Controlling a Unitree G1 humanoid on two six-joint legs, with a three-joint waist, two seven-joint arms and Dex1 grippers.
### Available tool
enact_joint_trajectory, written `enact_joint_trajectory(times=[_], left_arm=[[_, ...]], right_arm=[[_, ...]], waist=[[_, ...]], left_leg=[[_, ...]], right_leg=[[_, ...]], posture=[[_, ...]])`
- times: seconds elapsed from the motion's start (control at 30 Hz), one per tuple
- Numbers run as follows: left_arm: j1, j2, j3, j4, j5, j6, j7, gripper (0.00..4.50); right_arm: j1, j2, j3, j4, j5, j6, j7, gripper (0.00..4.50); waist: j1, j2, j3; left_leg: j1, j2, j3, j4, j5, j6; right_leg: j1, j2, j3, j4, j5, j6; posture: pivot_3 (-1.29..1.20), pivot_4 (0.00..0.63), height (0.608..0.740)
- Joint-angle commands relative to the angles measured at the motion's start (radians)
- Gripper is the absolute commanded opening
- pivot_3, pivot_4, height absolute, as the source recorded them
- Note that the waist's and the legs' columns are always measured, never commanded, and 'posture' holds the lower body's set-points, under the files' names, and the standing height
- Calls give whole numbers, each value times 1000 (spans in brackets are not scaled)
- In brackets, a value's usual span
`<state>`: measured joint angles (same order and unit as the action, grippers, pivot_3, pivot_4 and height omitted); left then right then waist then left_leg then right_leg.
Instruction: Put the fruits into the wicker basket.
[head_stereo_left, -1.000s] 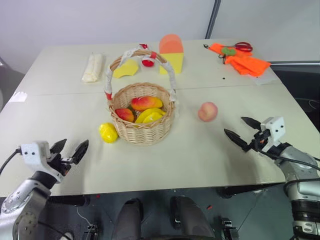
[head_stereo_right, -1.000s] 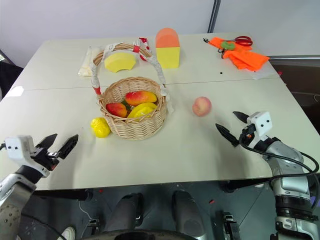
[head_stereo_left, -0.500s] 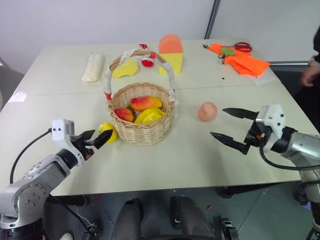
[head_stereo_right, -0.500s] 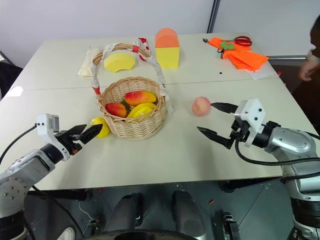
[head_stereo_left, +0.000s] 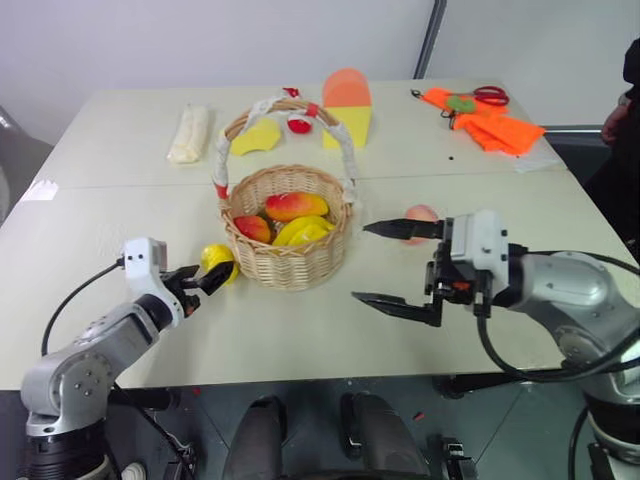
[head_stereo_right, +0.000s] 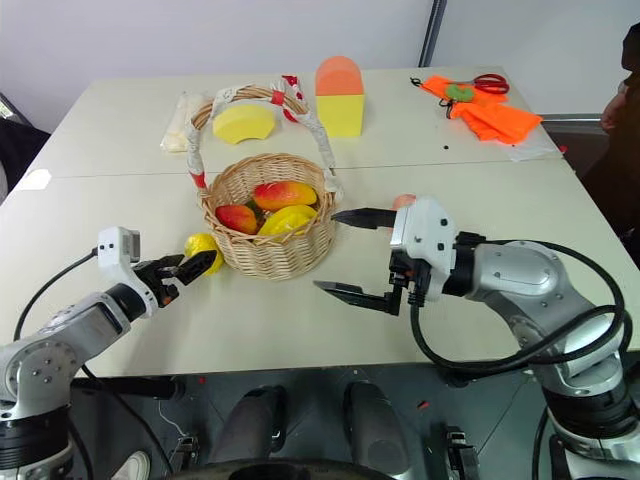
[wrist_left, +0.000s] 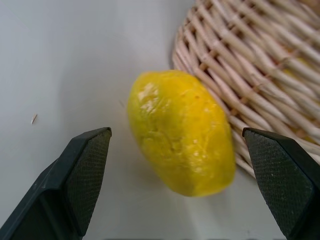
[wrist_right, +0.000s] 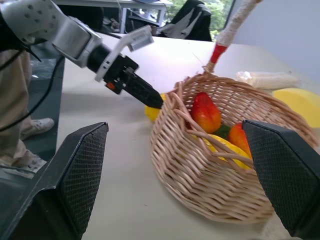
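Peach: the peach (head_stereo_left: 421, 214) lies on the table (head_stereo_left: 120, 215) to the right of the wicker basket (head_stereo_left: 288, 222); the right gripper's white housing and upper finger cover most of it, so only a pink-orange sliver shows
Lemon: the lemon (wrist_left: 181, 131) lies on the table against the basket's outer wall, on the basket's left; in the head views the left gripper's fingertips partly cover it
Basket contents: red-and-yellow toy fruits (head_stereo_left: 284, 218) lie inside; their kinds are hard to make out
Left wrist view: shows the lemon's bumpy skin touching the woven wall, which the head views leave unclear
Right wrist view: looks across the basket to the left gripper's black tip by the lemon, with the red-banded handle (wrist_right: 223, 36) cut off at the edge
Left gripper (head_stereo_left: 203, 283): jaws spread wide, one finger on each side of the lemon, neither touching it
Right gripper (head_stereo_left: 398, 268): jaws spread wide, holding nothing, above the table between basket and peach
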<state>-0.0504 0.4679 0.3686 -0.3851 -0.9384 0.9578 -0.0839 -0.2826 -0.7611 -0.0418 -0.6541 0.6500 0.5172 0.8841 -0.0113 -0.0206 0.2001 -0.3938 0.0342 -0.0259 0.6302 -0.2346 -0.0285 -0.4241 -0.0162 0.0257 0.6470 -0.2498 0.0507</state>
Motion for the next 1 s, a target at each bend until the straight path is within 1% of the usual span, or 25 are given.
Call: enact_joint_trajectory(times=[0.03,0.1,0.2,0.3,0.37,0.47,0.5,0.57,0.63,0.7,0.73,0.77,0.83,0.87,1.0], left_arm=[[-23,-3,1,5,13,10,19,4246],[-31,-6,2,18,22,12,24,3641],[-41,-7,9,28,24,17,20,2294],[-41,4,13,29,25,16,3,2294],[-19,30,32,18,28,6,-28,2294],[28,67,108,-6,12,-35,-93,2294],[51,83,147,-25,-10,-56,-138,2294],[95,112,237,-70,-112,-58,-227,2294],[134,142,289,-117,-196,-60,-307,2294],[143,180,324,-182,-334,-48,-359,2294],[131,196,319,-208,-389,-45,-358,2294],[94,217,284,-235,-418,-45,-341,2294],[15,241,200,-261,-410,-53,-287,2294],[-31,238,157,-262,-400,-58,-254,2294],[-174,228,-15,-248,-261,-70,-177,2294]], right_arm=[[2,9,-6,-24,2,-24,-2,4490],[8,10,-4,-23,-3,-32,-1,4500],[15,14,-1,-26,-8,-39,-3,4500],[18,16,4,-26,-13,-44,-6,4500],[16,16,6,-25,-17,-48,-7,4500],[11,16,5,-26,-16,-49,-8,4500],[9,16,3,-23,-15,-49,-7,4500],[3,15,-2,-12,-13,-53,-2,4500],[-4,14,-4,1,-14,-58,4,4500],[-21,15,-3,27,-19,-66,14,4500],[-31,16,-2,38,-20,-69,17,4500],[-44,19,-1,49,-19,-71,18,4500],[-63,24,1,63,-19,-72,18,4500],[-69,26,3,68,-21,-73,18,4500],[-75,31,5,68,-31,-74,9,4500]], waist=[[0,0,0],[0,0,0],[-3,-1,0],[-2,-1,0],[-2,-1,0],[-7,-1,0],[-7,-1,0],[-6,-2,0],[-2,-2,0],[1,-2,0],[1,-3,0],[2,-3,0],[2,-3,0],[1,-3,0],[-3,-3,0]], left_leg=[[0,0,0,0,0,0],[0,0,0,0,0,0],[1,0,0,0,0,0],[1,0,0,0,0,0],[1,0,0,0,0,0],[1,0,0,-1,0,0],[1,1,0,-1,0,0],[1,1,0,-1,0,0],[0,1,0,-1,0,0],[0,0,0,-1,0,0],[0,0,0,0,0,0],[0,0,0,0,0,0],[-1,-2,0,0,0,0],[-1,-3,1,0,0,-1],[-1,-4,4,0,0,0]], right_leg=[[0,0,0,0,0,0],[0,0,0,0,0,0],[0,0,0,0,0,0],[0,0,0,0,0,0],[0,0,0,0,0,0],[0,0,0,0,0,0],[0,1,0,0,0,0],[-1,1,0,0,0,0],[-1,0,0,0,0,-1],[-1,-1,-1,-1,0,-1],[-1,-2,-1,-1,0,-1],[-1,-3,-1,-2,0,-1],[0,-9,-1,-3,0,0],[1,-9,-2,-3,0,0],[2,-9,-1,-4,0,1]], posture=[[0,150,737],[0,150,737],[0,150,737],[0,150,737],[0,150,737],[0,150,737],[0,150,737],[0,150,737],[0,150,737],[0,150,737],[0,150,737],[0,150,737],[0,150,737],[0,150,737],[0,150,737]])
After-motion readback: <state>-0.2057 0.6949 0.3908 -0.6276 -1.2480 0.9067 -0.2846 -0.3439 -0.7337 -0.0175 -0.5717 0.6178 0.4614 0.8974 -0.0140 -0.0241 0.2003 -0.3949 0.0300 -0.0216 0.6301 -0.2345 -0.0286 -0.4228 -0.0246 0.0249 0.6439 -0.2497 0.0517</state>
